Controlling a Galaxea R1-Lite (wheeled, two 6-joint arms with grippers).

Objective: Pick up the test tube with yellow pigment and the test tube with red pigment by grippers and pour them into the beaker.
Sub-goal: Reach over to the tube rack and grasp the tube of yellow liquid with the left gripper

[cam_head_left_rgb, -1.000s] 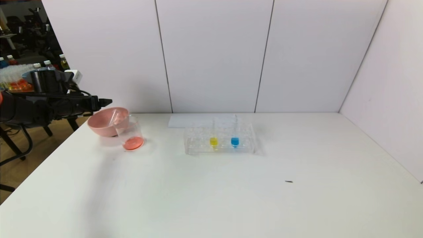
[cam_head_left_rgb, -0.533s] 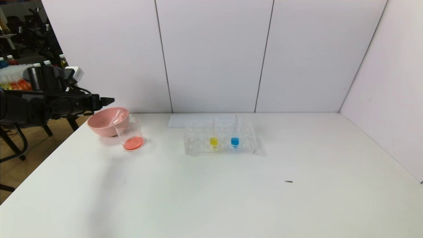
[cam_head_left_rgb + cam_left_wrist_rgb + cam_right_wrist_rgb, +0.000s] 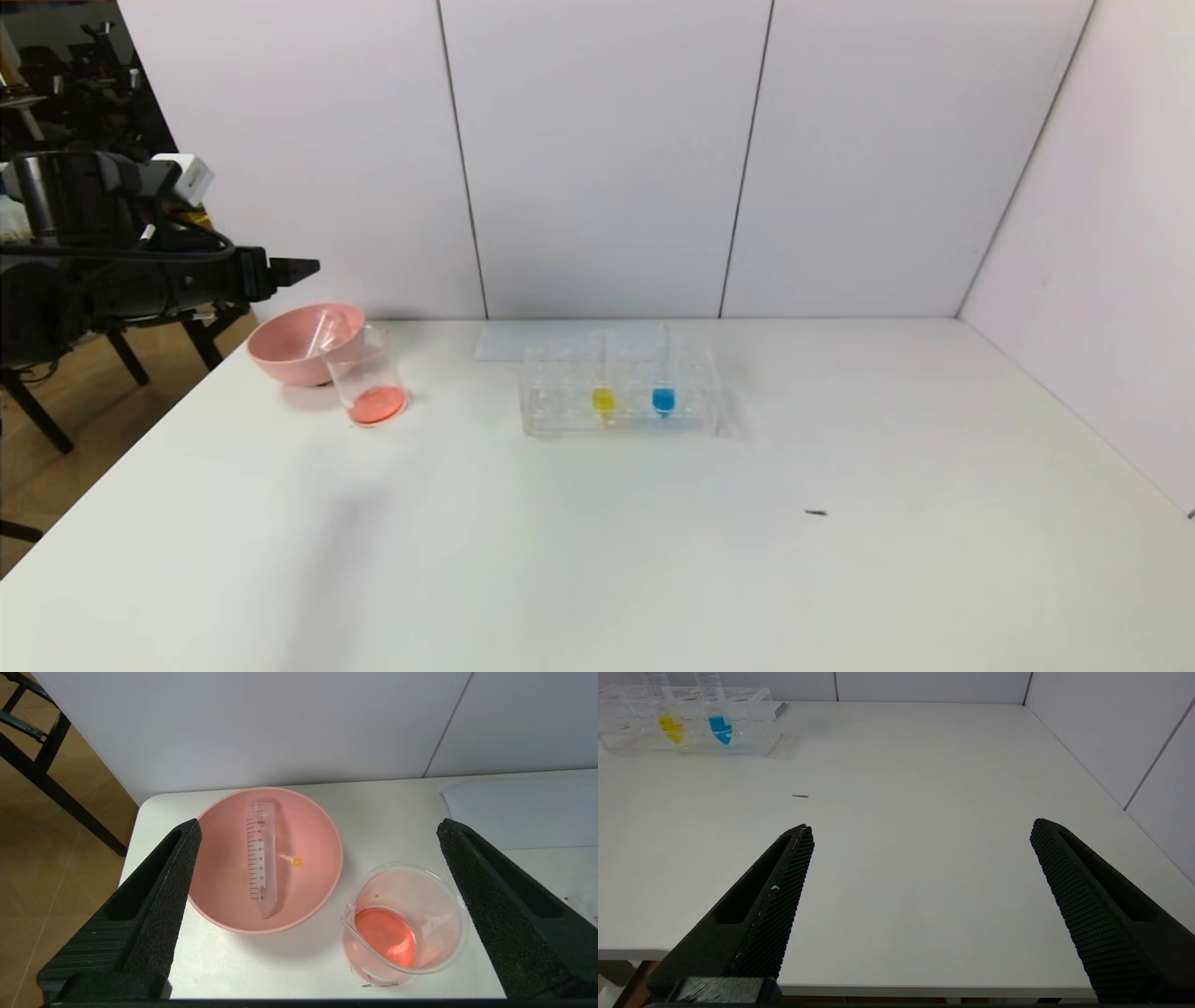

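The test tube with yellow pigment stands upright in a clear rack mid-table, also seen as the yellow tube in the right wrist view. The beaker holds red-orange liquid and stands beside a pink bowl. An empty clear graduated tube lies inside the bowl, an orange drop next to it. No tube holding red pigment is in view. My left gripper hovers open and empty above the bowl and beaker. My right gripper is open and empty over the table's near edge.
A blue-liquid tube stands next to the yellow one in the rack. A flat white sheet lies behind the rack. A small dark speck rests on the table's right half. White walls close off the back and right.
My left arm has risen above the bowl, staying open and empty. The bowl, beaker and rack have not moved.
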